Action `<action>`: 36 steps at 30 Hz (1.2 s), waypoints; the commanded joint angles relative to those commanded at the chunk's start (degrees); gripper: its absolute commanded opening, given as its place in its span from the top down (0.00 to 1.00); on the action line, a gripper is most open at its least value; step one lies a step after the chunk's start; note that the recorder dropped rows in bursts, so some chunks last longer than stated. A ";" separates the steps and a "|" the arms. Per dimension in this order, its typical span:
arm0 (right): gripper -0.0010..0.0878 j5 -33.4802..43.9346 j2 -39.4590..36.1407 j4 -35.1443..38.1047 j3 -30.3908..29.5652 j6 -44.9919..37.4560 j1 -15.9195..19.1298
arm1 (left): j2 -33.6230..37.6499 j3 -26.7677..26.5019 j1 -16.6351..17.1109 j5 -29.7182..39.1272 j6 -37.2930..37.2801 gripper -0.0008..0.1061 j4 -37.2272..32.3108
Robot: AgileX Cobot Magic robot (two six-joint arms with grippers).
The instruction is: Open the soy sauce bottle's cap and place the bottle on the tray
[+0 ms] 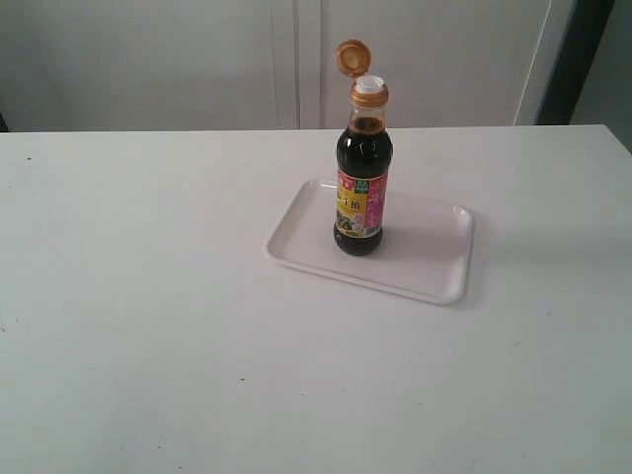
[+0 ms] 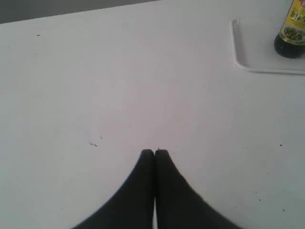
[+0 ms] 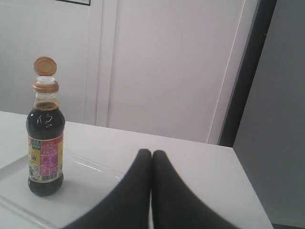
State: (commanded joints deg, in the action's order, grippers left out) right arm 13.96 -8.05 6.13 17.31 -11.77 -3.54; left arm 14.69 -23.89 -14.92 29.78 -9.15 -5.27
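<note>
bottle: the soy sauce bottle [image 1: 362,193] stands upright on the tray [image 1: 425,269], a bit left of the tray's middle
cap: the cap [image 1: 352,58] is flipped open, hanging back off its hinge, white spout showing
tray: sits flat on the white counter [image 1: 148,326], right of centre
left pincer: left pincer [image 2: 154,152] tips pressed together, holding nothing, over bare counter
right pincer: right pincer [image 3: 151,153] tips together too, nothing in it, well apart from the bottle
</note>
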 joint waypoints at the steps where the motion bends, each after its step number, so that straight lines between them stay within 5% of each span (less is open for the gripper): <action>1: 0.99 0.00 0.00 0.00 0.00 0.00 0.00 | 0.00 0.00 0.00 0.16 0.00 0.99 0.00; 10: 0.99 0.00 0.00 0.00 0.00 0.00 0.00 | -0.51 0.00 0.00 0.13 0.13 0.99 1.51; 13: 0.99 0.13 0.00 0.00 0.00 0.00 0.00 | -6.57 4.00 0.00 -5.11 6.22 0.99 5.27; 18: 0.99 0.13 0.00 0.00 0.00 0.00 0.00 | -14.32 9.86 1.89 -5.84 6.34 0.99 5.27; 24: 0.99 0.13 0.00 0.00 0.00 0.00 0.00 | -14.69 14.83 5.98 -6.39 6.63 0.99 5.27; 36: 0.99 0.13 0.00 0.00 0.00 0.00 0.00 | -14.69 21.87 6.22 -13.00 6.63 0.99 5.83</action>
State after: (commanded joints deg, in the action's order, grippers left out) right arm 14.09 -8.05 6.13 17.31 -11.77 -3.54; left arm 0.00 -2.02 -8.70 16.78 -2.52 0.56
